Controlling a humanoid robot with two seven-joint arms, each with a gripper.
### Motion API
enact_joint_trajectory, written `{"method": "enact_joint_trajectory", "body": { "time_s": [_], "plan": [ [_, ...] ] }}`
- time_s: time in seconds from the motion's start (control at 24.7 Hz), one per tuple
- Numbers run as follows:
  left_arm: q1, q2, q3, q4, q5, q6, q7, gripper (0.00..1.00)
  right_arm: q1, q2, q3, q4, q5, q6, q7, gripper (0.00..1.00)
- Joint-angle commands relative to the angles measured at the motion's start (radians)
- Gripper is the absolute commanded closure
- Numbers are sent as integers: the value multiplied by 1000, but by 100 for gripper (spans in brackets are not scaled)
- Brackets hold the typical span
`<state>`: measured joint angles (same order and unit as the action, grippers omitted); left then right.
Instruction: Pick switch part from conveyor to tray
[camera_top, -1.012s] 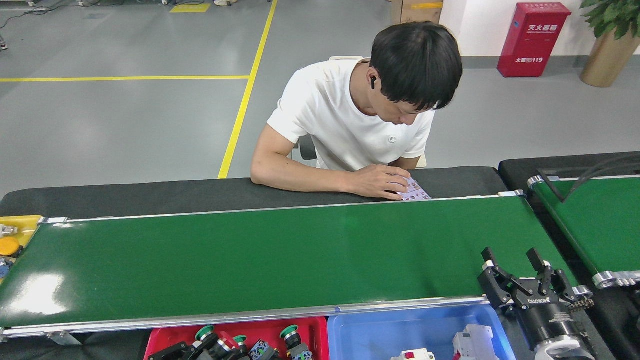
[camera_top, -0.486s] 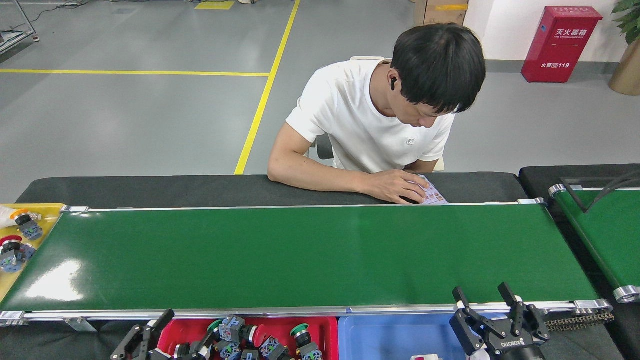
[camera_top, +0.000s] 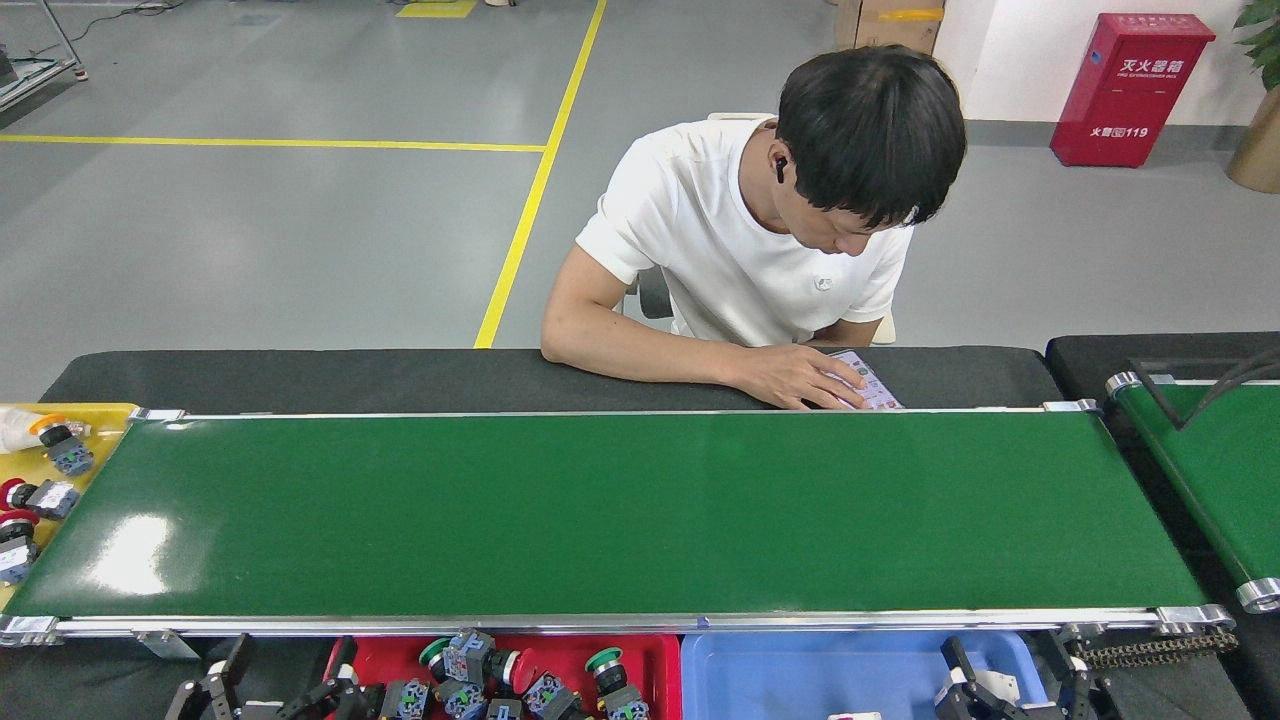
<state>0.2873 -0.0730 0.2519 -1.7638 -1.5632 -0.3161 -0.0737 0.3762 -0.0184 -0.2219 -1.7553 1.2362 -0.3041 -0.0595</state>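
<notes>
Only the right claw sank lower since before, left claw (camera_top: 280, 685) and right claw (camera_top: 1010, 680) spread wide; conveyor (camera_top: 620, 515) bare.

**Belt in the middle, bins along its near side**

The conveyor (camera_top: 610, 515) runs left to right across the table (camera_top: 300, 380). Behind it a person (camera_top: 760, 250) sits at the table's far edge, one hand (camera_top: 795, 375) resting on a phone (camera_top: 868, 380) just beyond the belt's far rail. A tray (camera_top: 20, 450) at the belt's left end holds switch parts (camera_top: 50, 497). In front of the belt, a bin of switch parts (camera_top: 530, 685) sits left of a second bin (camera_top: 800, 670), the two side by side. A shorter belt (camera_top: 1215, 470) lies off the right end.
</notes>
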Motion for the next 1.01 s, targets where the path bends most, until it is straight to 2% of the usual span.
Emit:
{"method": "enact_joint_trajectory", "body": {
  "time_s": [0.0,0.12,0.32,0.49,0.69,0.97],
  "plan": [
    [-13,2,-60,-14,-5,81,9,0,0,-6,-33,-15,-1,-4,-11,1],
    [-25,5,-98,-14,-5,121,11,0,-2,-11,-51,-15,-1,-3,-11,1],
    [-68,7,-91,-11,-17,134,28,0,-13,-12,-56,-15,-1,36,21,1],
    [-73,13,-103,-13,-34,144,29,0,-80,-11,-56,-15,5,129,83,1],
    [-50,18,-144,-13,-37,138,28,0,-108,14,-53,-15,83,163,98,1],
    [-56,16,-144,-13,-40,144,28,0,-103,15,-53,-16,91,155,96,1]
  ]
}}
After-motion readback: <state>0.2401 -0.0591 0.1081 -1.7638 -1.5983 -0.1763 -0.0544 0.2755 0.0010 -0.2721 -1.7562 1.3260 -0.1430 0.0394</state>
